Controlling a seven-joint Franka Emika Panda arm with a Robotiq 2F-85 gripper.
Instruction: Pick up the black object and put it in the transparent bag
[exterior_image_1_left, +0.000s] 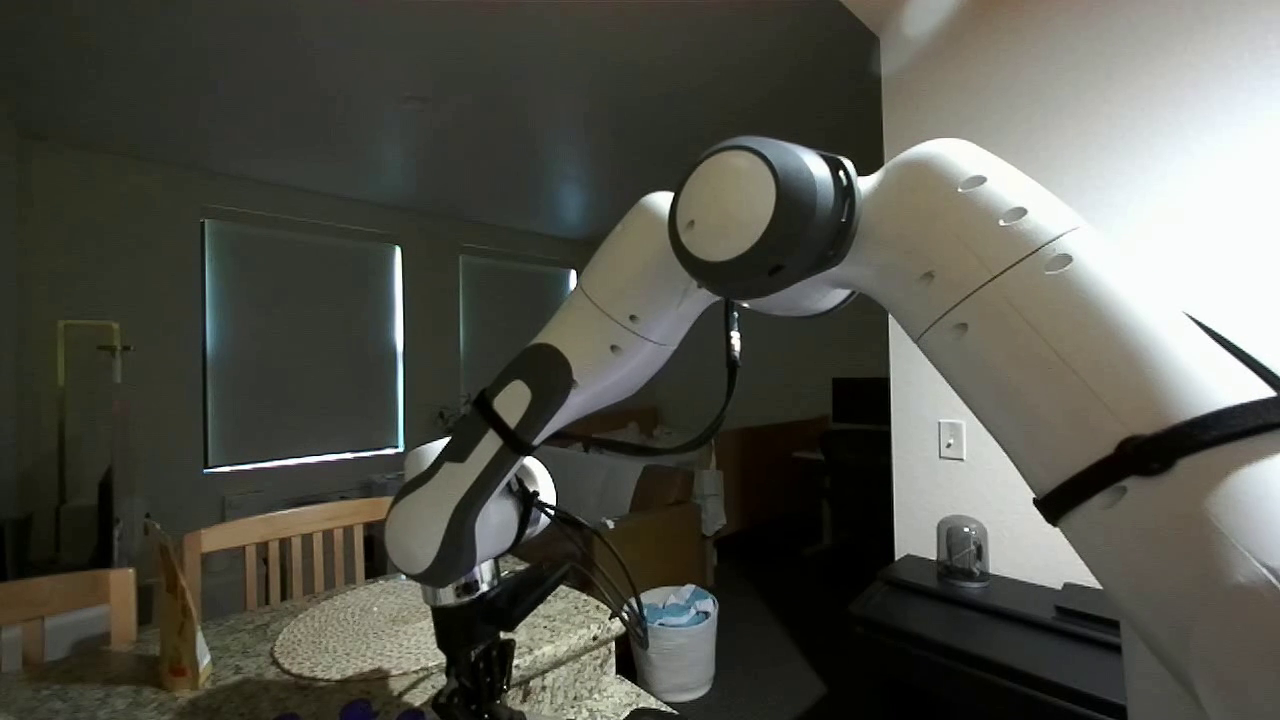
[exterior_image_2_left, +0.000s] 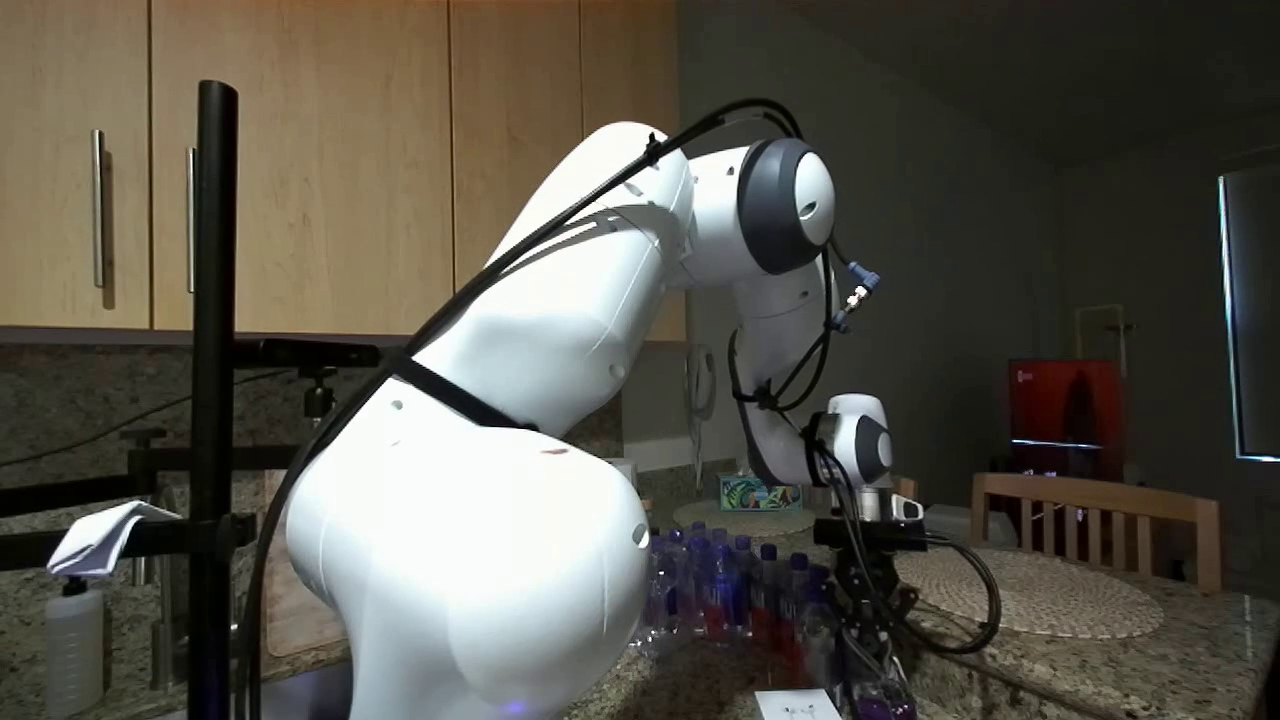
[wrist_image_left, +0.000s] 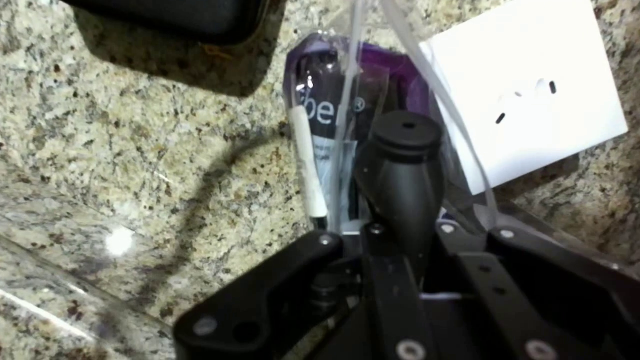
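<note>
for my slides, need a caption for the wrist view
Above a granite countertop: a black bottle-shaped object at the jaws, with a transparent bag, purple package and white earbuds box nearby.

Black object (wrist_image_left: 404, 175): all black, a rounded body narrowing to a neck beneath a flat round cap; it sits right of centre in my wrist view, capped end toward the top, lower end hidden.
Transparent bag (wrist_image_left: 330, 95): clear, glossy plastic with purple showing through, upper centre of that frame.
Bag rim (wrist_image_left: 351, 65): two pale strips, spread apart, one passing either side of the cap.
</note>
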